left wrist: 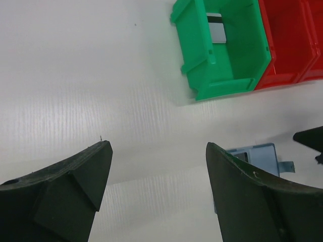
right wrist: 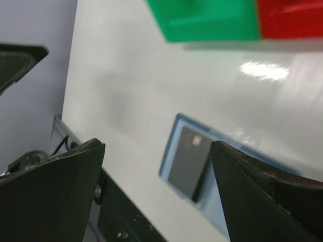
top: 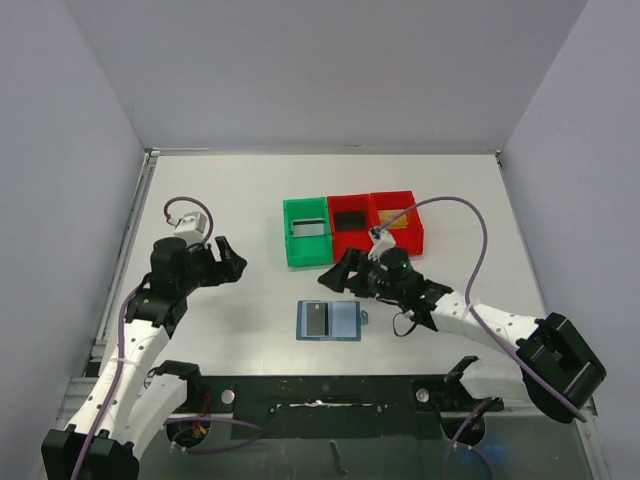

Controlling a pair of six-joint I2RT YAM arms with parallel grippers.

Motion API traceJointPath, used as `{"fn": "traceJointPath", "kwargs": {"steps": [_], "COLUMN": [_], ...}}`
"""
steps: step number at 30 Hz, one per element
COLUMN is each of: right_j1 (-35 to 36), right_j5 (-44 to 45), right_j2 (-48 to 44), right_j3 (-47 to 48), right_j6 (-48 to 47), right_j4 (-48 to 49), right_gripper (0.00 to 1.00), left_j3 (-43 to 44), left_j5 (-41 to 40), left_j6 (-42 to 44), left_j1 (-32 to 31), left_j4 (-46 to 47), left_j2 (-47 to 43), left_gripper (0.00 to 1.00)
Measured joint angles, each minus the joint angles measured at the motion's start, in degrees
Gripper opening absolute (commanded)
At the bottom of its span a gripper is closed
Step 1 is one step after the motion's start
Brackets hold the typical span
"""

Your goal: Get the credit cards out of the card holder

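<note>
**A:** Across the white table (top: 230, 190), what takes up the most room?

**B:** A row of bins in the middle: the green bin (top: 305, 257), with two red bins (top: 350, 248) touching on its right. They look like sorting spots. A pale card (top: 310, 228) with a dark stripe lies in the green one, and a dark card (top: 349, 220) lies in the middle red one.

**A:** And the arms?

**B:** The left gripper (top: 233, 258) hangs well off to the left, jaws wide apart with nothing between them. I'd judge it is on the move. The right gripper (top: 336, 272) hovers between the bins and the card holder (top: 345, 320), also spread wide and empty.

**A:** Where exactly is the holder?

**B:** It lies flat on the table just in front of the bins. It is opened out with both panels facing up, so the pockets can be reached from above.

**A:** Anything in it?

**B:** One dark grey credit card (top: 317, 319) sits on the left panel. I cannot tell whether it is tucked in or loose. The right panel looks bare, and a small tab (top: 364, 319) sticks out at its edge.

**A:** Next?

**B:** Probably that card, which is thin and flat, so it will need pinching by an edge
</note>
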Motion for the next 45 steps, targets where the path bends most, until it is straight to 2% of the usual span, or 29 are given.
{"fn": "traceJointPath", "kwargs": {"steps": [2, 4, 9, 12, 14, 17, 29, 33, 39, 45], "right_j1": [7.41, 11.72, 14.34, 15.06, 15.37, 15.41, 15.67, 14.88, 13.46, 13.42], "right_j5": [3.96, 7.48, 11.39, 12.26, 12.24, 12.07, 9.57, 8.66, 8.02, 8.07], "right_j2": [-0.83, -1.9, -2.34, -0.31, 1.29, 3.78, 8.92, 9.64, 10.75, 11.19], "right_j3": [0.2, -0.13, -3.98, -4.72, -4.72, -4.72, -4.72, -5.01, -5.01, -4.98], "right_j6": [3.43, 7.21, 12.13, 14.14, 14.82, 15.93, 17.86, 17.9, 17.88, 17.64], "right_j4": [-0.59, -1.29, -0.72, -1.36, -1.07, -0.68, 0.48, 0.92, 1.79, 1.55], "right_gripper": [0.72, 0.62, 0.54, 0.42, 0.38, 0.37, 0.35, 0.35, 0.35, 0.35], "left_j3": [-0.94, -1.9, -4.09, -4.87, -5.29, -5.66, -5.97, -5.92, -3.39, -0.92], "left_j5": [1.81, 3.72, 8.52, 8.79, 8.26, 6.62, -0.87, -1.81, -1.75, -2.14], "left_j6": [-1.62, -3.69, -10.56, -14.14, -16.02, -17.79, -23.28, -24.72, -24.81, -24.28], "left_j1": [-0.04, -0.2, -3.1, -8.7, -12.9, -17.07, -28.96, -31.19, -33.9, -35.3], "left_j4": [1.07, 2.34, 6.32, 8.35, 9.68, 10.91, 16.9, 19.78, 19.08, 18.12], "left_j2": [-0.2, -0.09, 2.03, 4.31, 5.57, 6.99, 17.03, 21.4, 28.81, 31.45], "left_gripper": [0.71, 0.65, 0.53, 0.48, 0.45, 0.41, 0.36, 0.32, 0.3, 0.28]}}
